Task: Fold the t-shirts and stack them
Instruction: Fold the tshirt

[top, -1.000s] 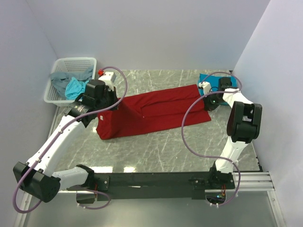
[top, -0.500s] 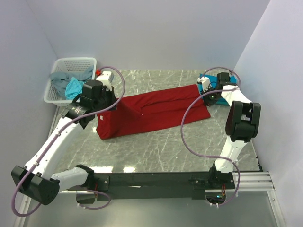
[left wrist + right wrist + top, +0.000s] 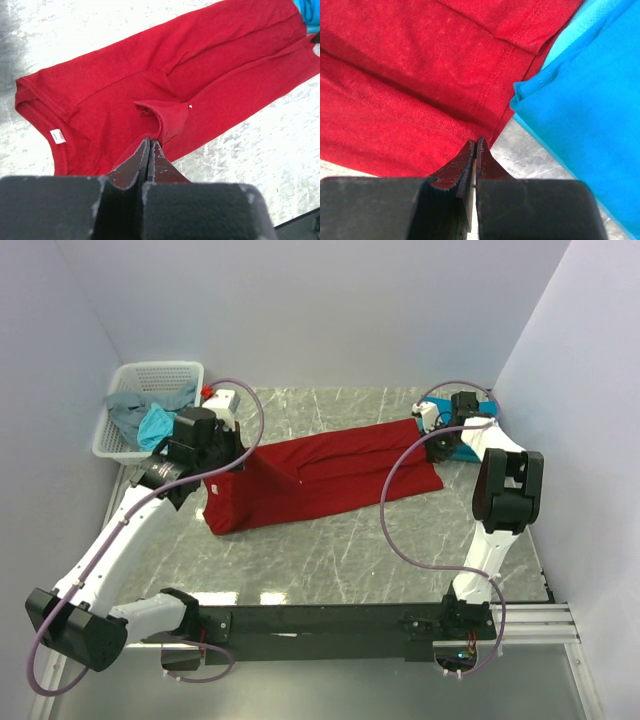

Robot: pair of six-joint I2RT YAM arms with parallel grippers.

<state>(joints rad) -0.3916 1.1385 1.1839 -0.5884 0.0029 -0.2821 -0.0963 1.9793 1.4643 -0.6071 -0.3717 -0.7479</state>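
- The dark red short-sleeved cloth t-shirt (image 3: 320, 475) lay flat across the grey marbled surface (image 3: 330, 560). In the top view its long axis ran from lower left to upper right.
- The collar end lay at the left of that view and the hem end at the right. Each arm was therefore nearest one end, with the shirt stretched between the two pincers.
- The left pincer (image 3: 150, 142) was fully closed on a raised pinch of red cloth at the edge of the shirt, near the collar end.
- The right pincer (image 3: 476, 145) was also closed. Its tips met the hem edge of the red shirt and appeared to grip it.
- The folded teal-blue cloth t-shirt (image 3: 580, 90) lay just beside that hem, at the right of the right wrist view, and touched or slightly overlapped the red cloth there.
- A fold along the long axis would probably need both ends carried together, clear of the teal-blue shirt.
- A grey cloth shirt (image 3: 125, 410) and a light turquoise cloth shirt (image 3: 158, 425) lay bunched in the white plastic mesh basket (image 3: 150, 370) at upper left.
- A small white label (image 3: 57, 135) sat inside the collar. No writing on it was legible, and no brand marks were visible.
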